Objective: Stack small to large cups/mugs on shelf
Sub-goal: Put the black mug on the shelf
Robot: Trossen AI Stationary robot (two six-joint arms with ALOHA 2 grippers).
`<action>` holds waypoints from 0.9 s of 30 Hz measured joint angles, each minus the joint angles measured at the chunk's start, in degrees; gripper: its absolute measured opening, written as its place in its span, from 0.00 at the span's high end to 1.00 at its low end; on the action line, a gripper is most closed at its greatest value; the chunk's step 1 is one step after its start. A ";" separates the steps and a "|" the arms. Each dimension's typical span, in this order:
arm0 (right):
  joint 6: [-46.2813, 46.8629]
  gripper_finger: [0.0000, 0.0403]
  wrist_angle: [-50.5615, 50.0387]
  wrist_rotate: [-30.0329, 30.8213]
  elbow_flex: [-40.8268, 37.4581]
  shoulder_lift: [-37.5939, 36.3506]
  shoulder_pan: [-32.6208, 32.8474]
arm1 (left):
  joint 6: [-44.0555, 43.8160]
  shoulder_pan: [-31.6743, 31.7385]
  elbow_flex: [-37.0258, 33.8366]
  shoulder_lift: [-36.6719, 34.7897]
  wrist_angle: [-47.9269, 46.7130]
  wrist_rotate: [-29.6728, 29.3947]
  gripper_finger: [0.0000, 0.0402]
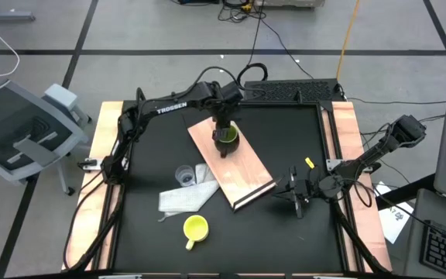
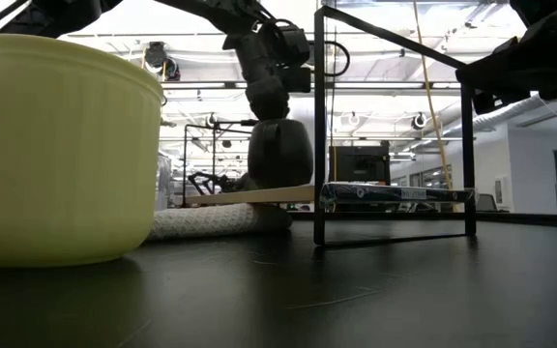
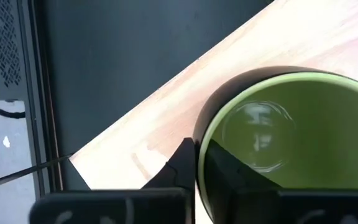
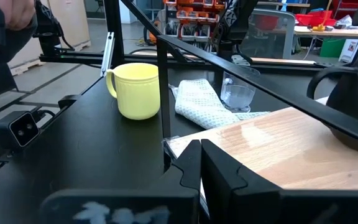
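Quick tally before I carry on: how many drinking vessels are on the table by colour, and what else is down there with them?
Dark green mug, on the board, left gripper shut on its rim: 1
Yellow mug: 1
Clear cup: 1
Wood board: 1
White cloth: 1
Total: 5

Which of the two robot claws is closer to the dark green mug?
The left. The left gripper is right on the dark green mug, its fingers pinching the rim as the mug sits on the wooden shelf board. The right gripper waits off the board's end, well away.
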 joint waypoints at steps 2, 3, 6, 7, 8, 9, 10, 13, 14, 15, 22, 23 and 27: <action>0.01 1.00 0.00 0.00 0.00 0.00 0.00 | 0.25 -0.04 0.00 0.00 -0.12 0.11 0.95; 0.00 1.00 0.04 0.00 0.00 0.00 0.00 | 0.45 -0.11 0.00 0.00 -0.20 0.11 0.94; 0.00 1.00 0.38 0.00 0.00 0.00 -0.02 | 2.36 -0.58 0.00 0.00 -0.24 0.09 0.97; 0.00 1.00 0.46 0.00 0.00 0.00 0.00 | 3.05 -0.71 0.00 -0.02 -0.25 0.07 0.97; 0.00 1.00 0.45 0.00 0.00 0.00 0.00 | 4.01 -0.95 0.02 -0.02 -0.26 0.07 0.97; 0.00 1.00 0.44 0.00 0.00 0.00 0.00 | 5.19 -1.27 0.02 -0.02 -0.35 0.00 0.97; 0.00 1.00 0.44 0.00 0.00 0.00 -0.02 | 6.59 -1.66 0.02 -0.04 -0.53 -0.19 0.97; 0.00 1.00 0.44 0.00 0.00 0.00 0.00 | 11.36 -3.11 0.07 -0.13 -1.37 -1.92 0.97; 0.00 1.00 0.44 0.00 0.00 0.00 -0.02 | 12.97 -3.65 0.11 -0.13 -1.60 -2.60 0.97; 0.00 1.00 0.44 -0.01 0.00 0.00 0.00 | 14.43 -4.13 0.13 -0.15 -1.96 -3.06 0.97; 0.00 1.00 0.44 0.00 0.00 0.00 0.00 | 23.24 -6.28 0.13 -0.26 -3.93 -4.09 0.97; 0.00 1.00 0.44 0.00 0.00 0.00 0.00 | 23.84 -6.35 0.13 -0.26 -4.03 -4.07 0.97; 0.00 1.00 0.44 0.00 0.00 0.00 0.00 | 25.73 -6.40 0.13 -0.25 -4.25 -3.90 0.97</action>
